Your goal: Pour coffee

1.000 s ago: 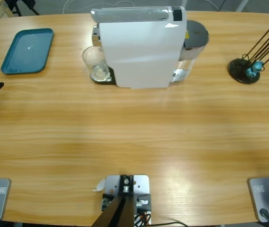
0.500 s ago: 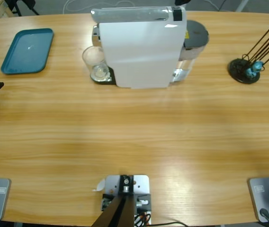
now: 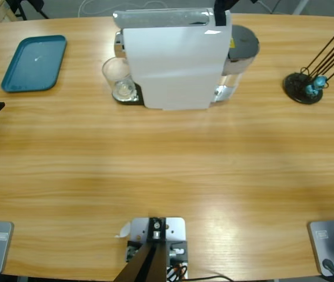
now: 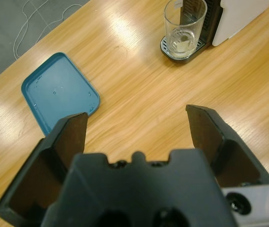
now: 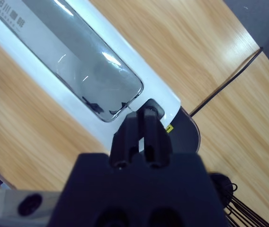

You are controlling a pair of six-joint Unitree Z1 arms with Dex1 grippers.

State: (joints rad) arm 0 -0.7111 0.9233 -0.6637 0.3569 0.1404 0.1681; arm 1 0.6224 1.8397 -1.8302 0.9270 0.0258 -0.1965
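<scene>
A: Two grippers are in play. Start at the left edge — what is there?

B: The left gripper (image 4: 137,118) is just a black tip at the table's (image 3: 167,176) left edge in the high view. Its jaws stand wide apart with nothing between them. Just beyond it, at the far left, a teal tray (image 3: 34,63) lies flat on the wood.

A: And moving right?

B: A clear glass (image 3: 117,76) stands upright on the dark drip plate (image 4: 182,48) at the left end of the white coffee machine (image 3: 176,59), touching neither gripper. I can only make out a trace of pale liquid at its bottom; whether that is the coffee I cannot tell.

A: The right gripper?

B: The right gripper (image 5: 144,118) hangs over the far top of the machine, its jaws pressed together with nothing held, the tips at a small dark button (image 5: 154,109) beside the glossy lid (image 5: 77,66). In the high view it shows as a black piece at the top edge.

A: Further right?

B: The grey water tank (image 3: 241,46) behind the machine, then, well apart, a black stand (image 3: 302,88) with thin rods, a teal capsule at its base.
</scene>
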